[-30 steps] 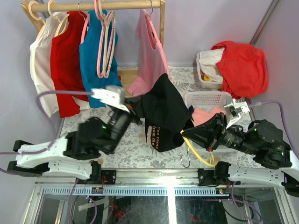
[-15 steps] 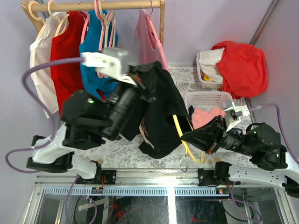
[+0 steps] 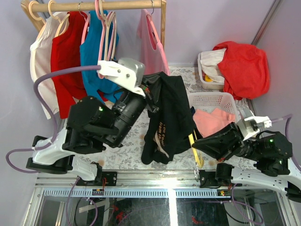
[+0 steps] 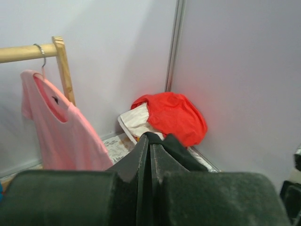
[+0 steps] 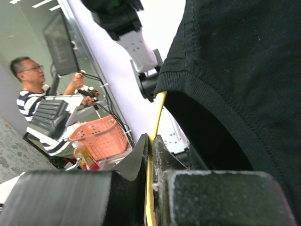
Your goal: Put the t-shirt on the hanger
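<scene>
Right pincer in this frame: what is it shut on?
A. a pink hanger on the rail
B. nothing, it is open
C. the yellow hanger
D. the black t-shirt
C: in the right wrist view the right pincer is closed on the yellow hanger. The black t-shirt hangs beside it, not between the fingers.
</scene>
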`<state>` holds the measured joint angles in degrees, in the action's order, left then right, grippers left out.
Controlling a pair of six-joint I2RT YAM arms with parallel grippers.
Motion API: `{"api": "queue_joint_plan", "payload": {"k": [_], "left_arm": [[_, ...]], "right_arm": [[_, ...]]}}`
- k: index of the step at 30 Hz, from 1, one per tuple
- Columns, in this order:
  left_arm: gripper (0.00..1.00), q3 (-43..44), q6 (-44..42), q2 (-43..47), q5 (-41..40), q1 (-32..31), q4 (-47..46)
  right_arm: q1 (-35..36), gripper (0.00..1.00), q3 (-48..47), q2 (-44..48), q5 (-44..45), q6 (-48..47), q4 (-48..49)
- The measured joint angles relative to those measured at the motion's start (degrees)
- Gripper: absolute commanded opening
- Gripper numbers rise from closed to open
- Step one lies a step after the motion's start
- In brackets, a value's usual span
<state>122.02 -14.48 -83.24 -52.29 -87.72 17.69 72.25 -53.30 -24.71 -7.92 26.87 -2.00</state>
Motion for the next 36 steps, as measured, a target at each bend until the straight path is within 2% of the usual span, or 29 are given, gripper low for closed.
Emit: {"api": "queue_joint_plan", "payload": {"k": [6, 11, 18, 36], "left_arm": [[0.0, -3.0, 0.0, 3.3, -3.3, -0.2, 0.5], [0.0, -4.3, -0.9, 3.7, -4.9, -0.4, 0.5], [0.0, 3.5, -5.9, -0.8, -7.2, -3.2, 0.2], [0.0, 6.6, -23.1, -4.9, -15.0, -6.8, -11.2]], "right_arm": [[0.0, 0.0, 0.6, 0.7, -4.0, -0.4, 6.2], [0.0, 0.0, -1.2, -4.3, -5.8, -0.3, 7.6], [0.0, 0.0, -4.1, -11.6, -6.3, -0.3, 7.0], [0.0, 0.0, 2.5, -8.6, -10.8, 2.3, 8.3]]}}
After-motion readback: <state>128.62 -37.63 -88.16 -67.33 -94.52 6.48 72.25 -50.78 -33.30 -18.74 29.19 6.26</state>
